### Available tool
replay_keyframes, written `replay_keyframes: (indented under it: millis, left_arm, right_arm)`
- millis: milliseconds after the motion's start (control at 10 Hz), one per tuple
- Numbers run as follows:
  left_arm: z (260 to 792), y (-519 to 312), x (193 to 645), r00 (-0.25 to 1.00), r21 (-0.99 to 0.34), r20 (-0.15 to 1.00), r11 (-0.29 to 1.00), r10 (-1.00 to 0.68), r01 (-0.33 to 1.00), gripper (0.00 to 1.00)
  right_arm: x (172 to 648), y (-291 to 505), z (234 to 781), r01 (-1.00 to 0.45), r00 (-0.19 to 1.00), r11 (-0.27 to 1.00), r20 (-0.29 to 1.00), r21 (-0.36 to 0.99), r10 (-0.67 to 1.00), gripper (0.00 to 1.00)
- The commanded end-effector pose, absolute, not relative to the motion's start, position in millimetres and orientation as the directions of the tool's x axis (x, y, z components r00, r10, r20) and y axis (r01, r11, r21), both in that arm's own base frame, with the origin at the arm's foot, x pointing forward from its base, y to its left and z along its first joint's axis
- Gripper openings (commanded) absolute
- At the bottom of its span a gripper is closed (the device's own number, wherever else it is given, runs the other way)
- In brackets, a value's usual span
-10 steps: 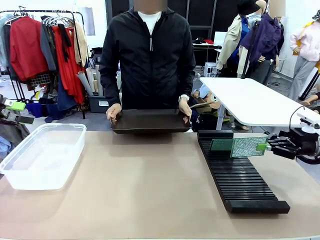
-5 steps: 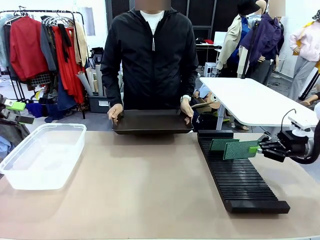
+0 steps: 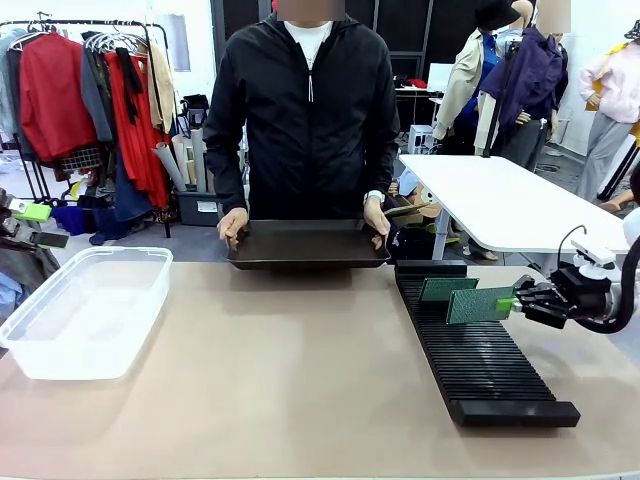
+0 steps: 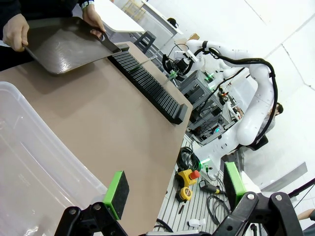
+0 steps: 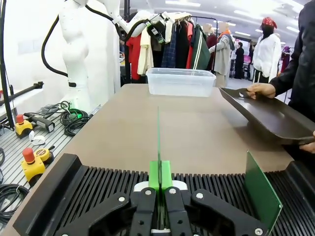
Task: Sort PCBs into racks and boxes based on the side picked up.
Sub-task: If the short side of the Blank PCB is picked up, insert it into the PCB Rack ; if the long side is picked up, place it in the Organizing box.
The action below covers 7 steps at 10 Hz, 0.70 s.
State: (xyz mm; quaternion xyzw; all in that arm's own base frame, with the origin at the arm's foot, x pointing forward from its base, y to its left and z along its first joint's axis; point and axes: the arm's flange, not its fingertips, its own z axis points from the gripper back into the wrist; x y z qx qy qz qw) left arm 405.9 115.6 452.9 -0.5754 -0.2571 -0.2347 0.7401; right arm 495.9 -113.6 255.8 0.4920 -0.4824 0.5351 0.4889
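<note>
Two thin green PCBs: one [image 3: 446,289] slotted in the rack [image 3: 478,355], one [image 3: 480,304] clamped edge-on by the right end effector [image 3: 518,303].

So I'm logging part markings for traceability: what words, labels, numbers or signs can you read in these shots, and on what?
None can be read.
PCB in the right gripper: fine dotted pattern, no legible print.
Second PCB in the rack: no readable marking.
Tub and the person's tray: plain, no labels.
Yellow stop-button boxes on the floor: any print too small to read.
</note>
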Motion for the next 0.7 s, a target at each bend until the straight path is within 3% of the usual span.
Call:
replay_keyframes:
  millis: [0, 600]
  left_arm:
    - [454.6, 115.6, 405.7, 0.755, -0.729, 0.654, 0.225, -0.051, 0.647, 1.0]
    - [454.6, 115.6, 405.7, 0.755, -0.729, 0.654, 0.225, -0.051, 0.647, 1.0]
  right_arm:
    - [497.3, -112.0, 261.4, -0.997, -0.05, -0.06, 0.997, -0.047, 0.053, 0.0]
    - [497.3, -112.0, 261.4, -0.997, -0.05, -0.06, 0.997, -0.047, 0.053, 0.0]
